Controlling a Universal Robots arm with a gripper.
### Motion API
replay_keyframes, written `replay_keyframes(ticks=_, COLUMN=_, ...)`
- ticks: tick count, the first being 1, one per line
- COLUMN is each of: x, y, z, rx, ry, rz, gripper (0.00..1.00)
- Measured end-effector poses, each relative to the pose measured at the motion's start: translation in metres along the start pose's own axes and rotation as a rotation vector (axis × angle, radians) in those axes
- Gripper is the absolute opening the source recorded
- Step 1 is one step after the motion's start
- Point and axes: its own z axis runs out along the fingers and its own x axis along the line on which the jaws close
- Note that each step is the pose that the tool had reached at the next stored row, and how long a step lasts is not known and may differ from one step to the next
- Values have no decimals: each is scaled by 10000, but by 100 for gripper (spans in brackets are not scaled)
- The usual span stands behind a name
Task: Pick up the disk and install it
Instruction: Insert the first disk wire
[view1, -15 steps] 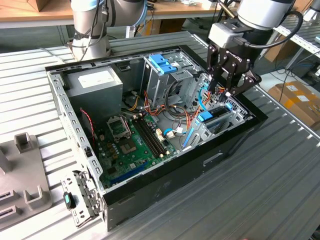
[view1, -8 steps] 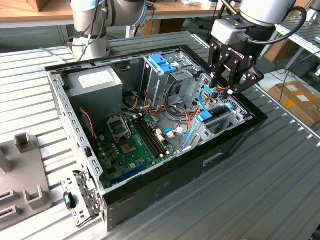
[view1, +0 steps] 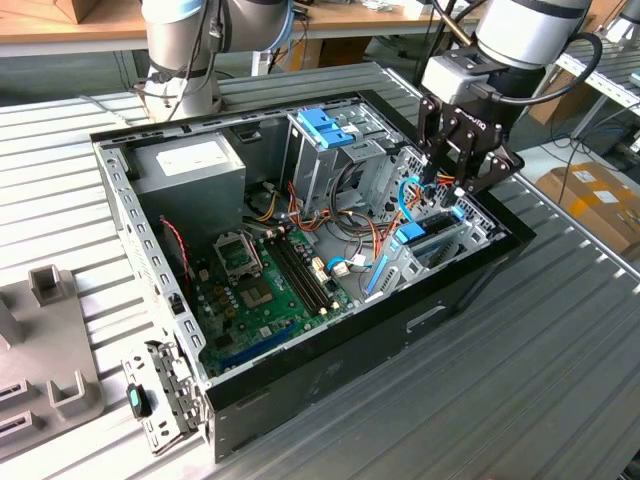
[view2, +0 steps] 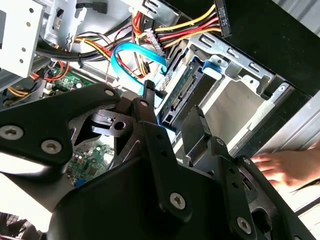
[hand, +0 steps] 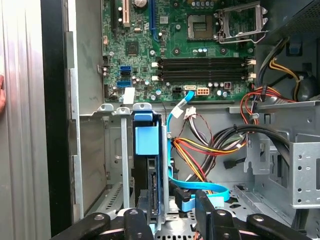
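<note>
The disk (view1: 425, 238), dark with bright blue side rails, stands on edge in a metal bay at the corner of the open computer case (view1: 400, 320) toward the exterior view's right. My gripper (view1: 452, 188) hangs just above it. In the first wrist view the disk (hand: 149, 150) lies between the two black fingers (hand: 137, 222), which stand apart, one on each side of its near end. My gripper (hand: 170, 215) is open. The second wrist view shows the disk's connector edge (view2: 182, 92) beyond my gripper (view2: 172, 107).
A light-blue cable (hand: 200, 192) and a bundle of coloured wires (hand: 200, 150) run close beside the disk. The upright grey drive cage with a blue top (view1: 325, 130) stands behind. A person's hand (view2: 280, 167) is off to the side, apart from the case. The motherboard (view1: 265, 285) covers part of the case floor.
</note>
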Motion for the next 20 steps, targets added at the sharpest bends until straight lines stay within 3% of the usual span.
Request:
replay_keyframes(ticks=9, x=-1, y=0, z=12, rx=0, ry=5, rz=-1, gripper=49)
replay_keyframes(ticks=10, x=0, y=0, z=12, rx=0, ry=5, rz=-1, gripper=41)
replay_keyframes(ticks=11, x=0, y=0, z=12, rx=0, ry=5, rz=-1, gripper=41)
replay_keyframes(ticks=12, x=0, y=0, z=13, rx=0, ry=5, rz=-1, gripper=28)
replay_keyframes(ticks=14, x=0, y=0, z=13, rx=0, ry=5, rz=-1, gripper=28)
replay_keyframes(ticks=16, x=-1, y=0, z=14, rx=0, ry=5, rz=-1, gripper=16)
replay_keyframes(ticks=20, x=-1, y=0, z=15, rx=0, ry=5, rz=-1, gripper=16)
